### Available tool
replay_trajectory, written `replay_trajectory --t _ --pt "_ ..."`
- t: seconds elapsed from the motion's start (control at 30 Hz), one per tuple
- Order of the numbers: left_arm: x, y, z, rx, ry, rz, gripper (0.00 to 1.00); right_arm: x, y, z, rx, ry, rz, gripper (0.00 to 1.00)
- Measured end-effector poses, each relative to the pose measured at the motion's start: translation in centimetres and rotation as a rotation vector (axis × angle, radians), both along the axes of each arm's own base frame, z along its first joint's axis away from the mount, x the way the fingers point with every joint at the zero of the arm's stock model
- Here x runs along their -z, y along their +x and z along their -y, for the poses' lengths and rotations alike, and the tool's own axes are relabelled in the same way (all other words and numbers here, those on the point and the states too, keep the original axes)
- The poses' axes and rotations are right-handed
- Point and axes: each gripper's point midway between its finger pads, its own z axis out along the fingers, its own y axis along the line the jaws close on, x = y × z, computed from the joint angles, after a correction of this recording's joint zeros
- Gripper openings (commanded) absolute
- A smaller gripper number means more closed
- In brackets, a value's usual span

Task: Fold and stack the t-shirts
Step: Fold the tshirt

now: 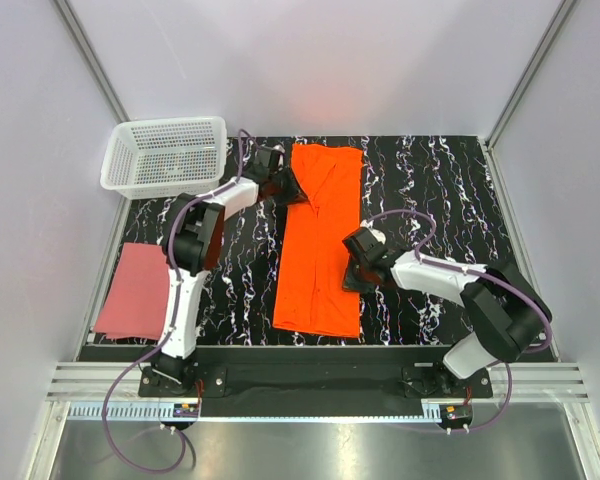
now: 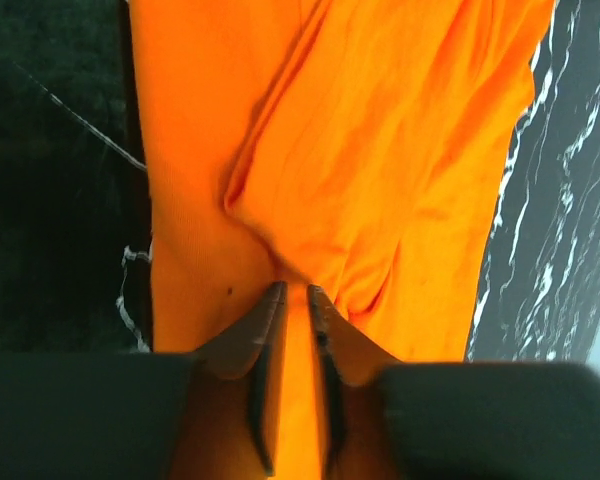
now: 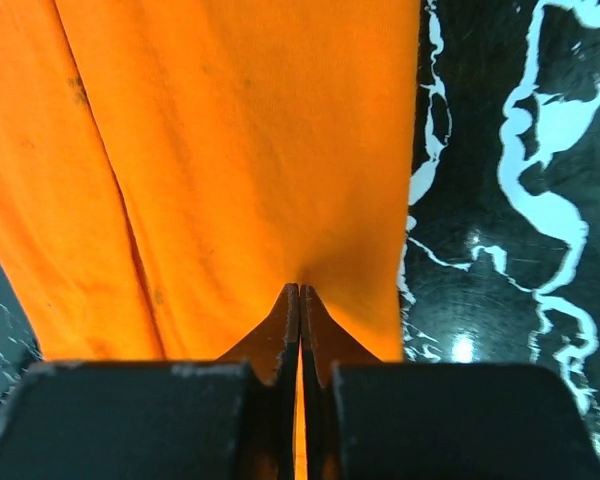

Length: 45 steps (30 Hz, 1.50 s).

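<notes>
The orange t-shirt (image 1: 318, 250) lies in a long strip on the bench (image 1: 440, 190). The right jaws are shut on nothing, just over the cloth near its right edge. The left jaws stand slightly apart around its far-left cloth; whether they grip it is unclear. The pink-red t-shirt (image 1: 135, 290) lies well apart.

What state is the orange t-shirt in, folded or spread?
Partly folded: the orange t-shirt lies as a long narrow strip, no sleeves sticking out.

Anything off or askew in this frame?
Yes. The orange t-shirt is bunched into diagonal wrinkles near its far end, just ahead of the left gripper, so the folded strip doesn't lie flat there. The near half looks smooth. Nothing is spilled or damaged.
</notes>
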Motion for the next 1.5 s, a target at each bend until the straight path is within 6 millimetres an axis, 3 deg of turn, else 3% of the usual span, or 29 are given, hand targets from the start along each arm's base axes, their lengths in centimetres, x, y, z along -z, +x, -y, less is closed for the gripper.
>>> replay_trajectory --t 0.1,0.17,0.3,0.4,0.53,0.63,0.7,0.87,1.03,1.17,1.33,1.5 --pt "-0.9 -0.2 -0.5 0.018 0.015 0.018 0.44 -0.6 -0.1 0.5 -0.038 -0.028 0.014 0.03" --pt "-1.9 -0.4 -0.9 0.028 0.022 0.035 0.45 -1.5 -0.3 0.8 -0.06 -0.034 0.027 0.07" --pt "-5.2 -2.3 -1.9 0.041 0.04 0.074 0.45 -3.8 -0.2 1.1 -0.075 -0.019 0.061 0.24" --pt "-8.3 -5.6 -3.4 0.033 0.059 0.11 0.45 -5.0 -0.4 1.6 -0.072 0.016 0.062 0.39" --pt "-11.0 -12.5 -4.2 0.049 0.077 0.153 0.45 -5.4 -2.2 1.4 -0.106 0.078 0.027 0.53" --pt "-9.8 -17.9 -4.0 0.092 0.091 0.137 0.42 -5.1 -4.2 0.9 -0.158 0.146 -0.023 0.52" --pt "-7.0 -22.2 -4.6 0.119 0.112 0.081 0.4 -5.1 -5.4 0.4 -0.189 0.197 -0.046 0.49" --pt "-2.9 -29.1 -7.1 0.125 0.142 -0.022 0.4 -5.9 -7.6 -3.2 -0.299 0.35 -0.082 0.47" --pt "-2.7 -30.9 -8.0 0.102 0.109 -0.014 0.4 -4.4 -9.3 -6.7 -0.386 0.371 -0.142 0.41" --pt "-2.4 -31.6 -8.3 0.095 0.093 -0.007 0.4 -3.2 -9.1 -7.4 -0.372 0.374 -0.168 0.33" --pt "-1.4 -32.5 -8.8 0.091 0.099 -0.03 0.4 -1.5 -9.1 -8.3 -0.366 0.373 -0.201 0.33" --pt "-1.8 -32.4 -8.7 0.092 0.086 -0.012 0.4 -0.8 -9.0 -8.7 -0.354 0.374 -0.215 0.33"
